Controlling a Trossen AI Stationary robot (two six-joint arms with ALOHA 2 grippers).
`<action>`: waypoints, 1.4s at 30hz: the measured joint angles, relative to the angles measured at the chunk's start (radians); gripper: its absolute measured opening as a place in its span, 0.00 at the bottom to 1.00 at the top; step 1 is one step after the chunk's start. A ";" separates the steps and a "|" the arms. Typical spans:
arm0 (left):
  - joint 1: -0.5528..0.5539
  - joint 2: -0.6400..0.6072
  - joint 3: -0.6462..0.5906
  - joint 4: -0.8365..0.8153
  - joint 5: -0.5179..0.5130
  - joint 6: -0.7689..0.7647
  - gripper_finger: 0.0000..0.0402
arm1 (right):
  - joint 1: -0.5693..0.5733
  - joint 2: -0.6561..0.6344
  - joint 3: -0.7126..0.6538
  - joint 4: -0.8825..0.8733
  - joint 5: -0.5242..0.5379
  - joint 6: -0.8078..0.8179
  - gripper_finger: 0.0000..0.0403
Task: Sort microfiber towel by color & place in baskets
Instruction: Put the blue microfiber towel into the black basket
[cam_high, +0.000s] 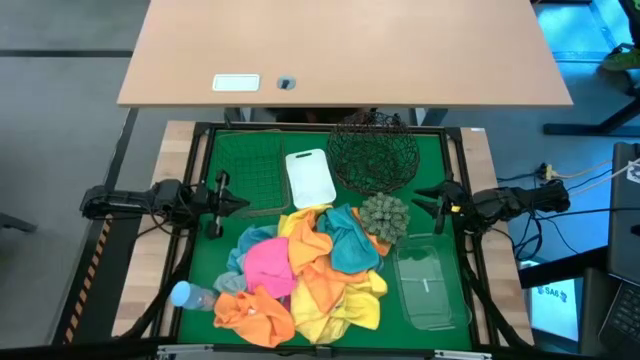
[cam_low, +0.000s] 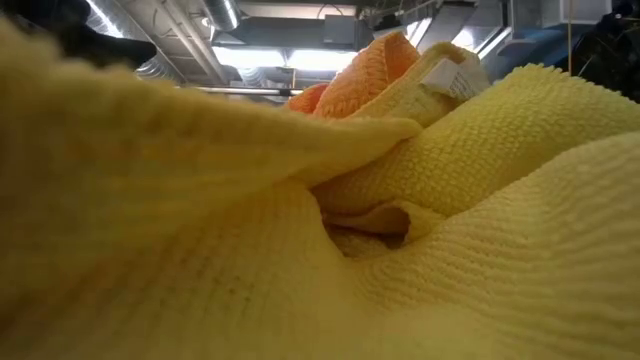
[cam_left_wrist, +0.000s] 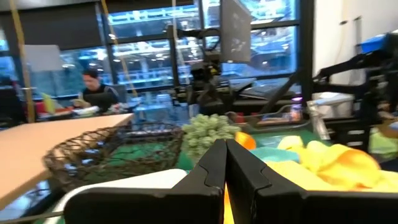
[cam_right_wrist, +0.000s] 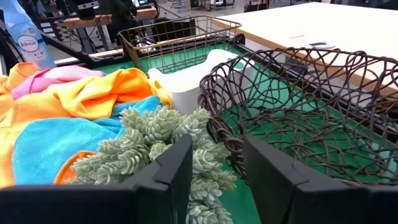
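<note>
Here we are looking down on a green mat (cam_high: 225, 150) whose far edge is carrying the dark square wire-grid basket (cam_high: 247, 167), the small white rectangular plastic tub (cam_high: 309, 177) and the round black wire-mesh basket (cam_high: 373, 152) in a row, while the clear rectangular plastic tray (cam_high: 430, 287) is lying near the mat's right edge. The heap of pink, orange, yellow and teal microfiber towels (cam_high: 300, 270) is filling the middle and near part, so bare green is showing mostly along the left side and around the tray. A spiky grey-green ball plant (cam_high: 384, 215) is sitting between the heap and the mesh basket, and a clear bottle with a blue cap (cam_high: 189, 296) is standing at the heap's left.

The left gripper (cam_high: 242, 203) is hovering at the left edge with its jaws clenched on nothing; the right gripper (cam_high: 420, 196) is waiting at the right edge, jaws parted and empty.

From table height we are seeing almost nothing but yellow and orange cloth pressed against the lens. The right wrist view is showing the plant just beyond its fingers (cam_right_wrist: 166, 171). The left wrist view alone is showing a person seated in the room beyond.
</note>
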 joint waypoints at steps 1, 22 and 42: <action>0.000 0.000 0.000 0.000 -0.008 0.000 0.00 | 0.000 0.000 0.000 0.000 0.000 -0.007 0.35; 0.000 0.000 0.000 0.000 -0.015 -0.030 0.00 | 0.000 0.000 0.000 0.417 -0.006 0.008 0.35; 0.000 0.000 0.000 0.000 -0.015 -0.028 0.00 | 0.000 0.395 0.108 0.889 -0.068 -0.066 0.35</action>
